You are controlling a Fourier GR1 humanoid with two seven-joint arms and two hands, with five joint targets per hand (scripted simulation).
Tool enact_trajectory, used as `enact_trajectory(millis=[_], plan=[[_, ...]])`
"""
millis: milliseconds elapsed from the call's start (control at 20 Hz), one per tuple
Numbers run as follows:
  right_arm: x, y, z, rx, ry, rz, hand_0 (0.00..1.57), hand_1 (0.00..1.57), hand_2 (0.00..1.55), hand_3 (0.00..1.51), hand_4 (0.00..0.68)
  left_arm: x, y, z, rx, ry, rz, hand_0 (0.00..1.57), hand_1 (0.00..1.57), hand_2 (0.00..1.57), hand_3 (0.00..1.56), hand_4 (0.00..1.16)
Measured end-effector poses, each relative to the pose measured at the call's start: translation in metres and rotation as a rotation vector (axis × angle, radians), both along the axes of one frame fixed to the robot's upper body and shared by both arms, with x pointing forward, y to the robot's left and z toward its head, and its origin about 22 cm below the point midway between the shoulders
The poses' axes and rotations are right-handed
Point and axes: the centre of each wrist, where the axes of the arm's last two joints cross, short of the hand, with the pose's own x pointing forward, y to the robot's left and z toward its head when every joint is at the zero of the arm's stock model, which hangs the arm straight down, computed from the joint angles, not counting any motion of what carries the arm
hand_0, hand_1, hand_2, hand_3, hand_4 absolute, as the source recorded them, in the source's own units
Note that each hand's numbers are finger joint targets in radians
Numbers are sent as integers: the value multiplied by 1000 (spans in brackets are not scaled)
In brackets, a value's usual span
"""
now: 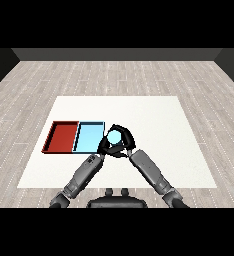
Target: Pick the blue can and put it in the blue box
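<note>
blue can (115, 136) half-hidden by hands

The blue can (114, 136) was seen end-on, its pale blue round top facing up, just beside the right edge of the light blue tray (88, 136). That shallow rectangular tray lay flat on the white tabletop (154, 125).

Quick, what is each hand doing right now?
Left hand: pressed against the blue can; whether it grips cannot be told.
Right hand: curled round the blue can, holding it beside the light blue tray.
</note>
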Motion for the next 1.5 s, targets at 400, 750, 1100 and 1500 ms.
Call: enact_trajectory(millis=[400, 750, 1100, 1500], plan=[[4, 5, 1, 9, 4, 14, 1491, 1491, 1460, 1405, 570, 12, -5, 0, 108, 25, 56, 0, 0, 0, 0, 0], [-3, 0, 5, 6, -1, 15, 1473, 1473, 1455, 1400, 572, 8, -9, 3, 179, -16, 86, 1112, 1112, 1098, 839, 694], [-1, 2, 8, 23, -7, 25, 1470, 1470, 1453, 1403, 584, 9, -11, 3, 166, -15, 112, 701, 701, 745, 340, 651], [-1, 0, 10, 61, 23, 16, 831, 831, 905, 587, 144, 6, -15, 3, 86, -33, 185, 1571, 1571, 1558, 1436, 884]])
